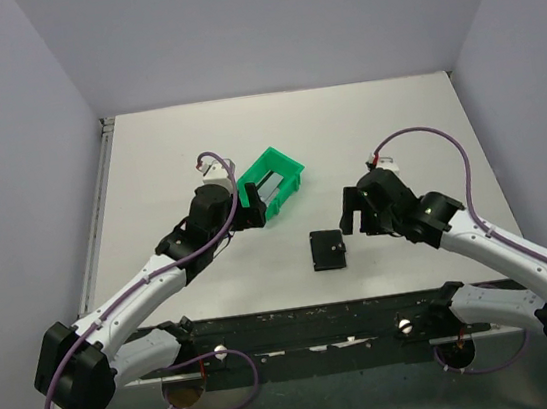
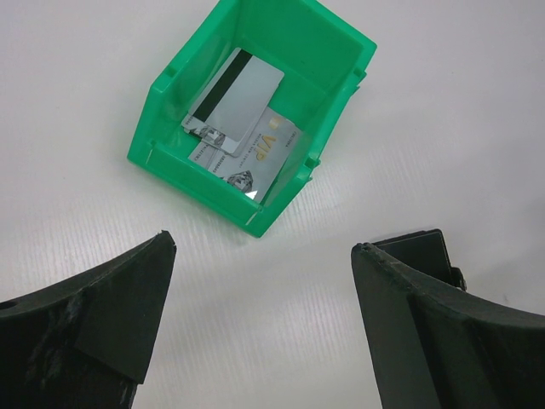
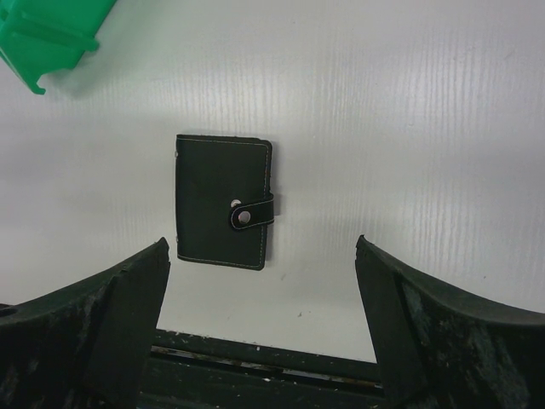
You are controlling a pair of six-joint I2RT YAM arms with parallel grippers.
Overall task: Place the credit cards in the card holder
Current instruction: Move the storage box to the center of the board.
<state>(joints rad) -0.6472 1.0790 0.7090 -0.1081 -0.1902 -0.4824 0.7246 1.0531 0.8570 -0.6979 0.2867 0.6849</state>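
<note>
Step in hand: the start, as I judge it. None of the credit cards is out of the bin yet, and the small black stitched folding card holder (image 3: 223,201) is shut.
My left gripper (image 2: 264,249): spread wide and empty, hanging just short of the open-topped green plastic bin (image 2: 192,183).
My right gripper (image 3: 262,247): also wide and empty, poised above the holder without touching it.
Where the cards are: inside the green bin, stacked askew and leaning on its floor and far wall.
How the cards look: a thin silvery-grey card with a black magnetic stripe (image 2: 238,94) lies on top. Under it is a pale card with gold "VIP" lettering (image 2: 271,146). There may be a third beneath, but the overlap stops me counting for sure.
Where the holder is: flat on the white table (image 1: 405,127), well apart from the bin, between my two arms and nearer the right one.
How the holder looks: roughly rectangular, with pale stitching round the edge and a short strap lying unfastened beside a small metal stud.
Next move, in my judgement: my right fingers must fold the holder open. My left must reach into the bin and pinch the top card by an edge.
Risk: flat cards give little to grip, and the bin walls crowd my fingers.
</note>
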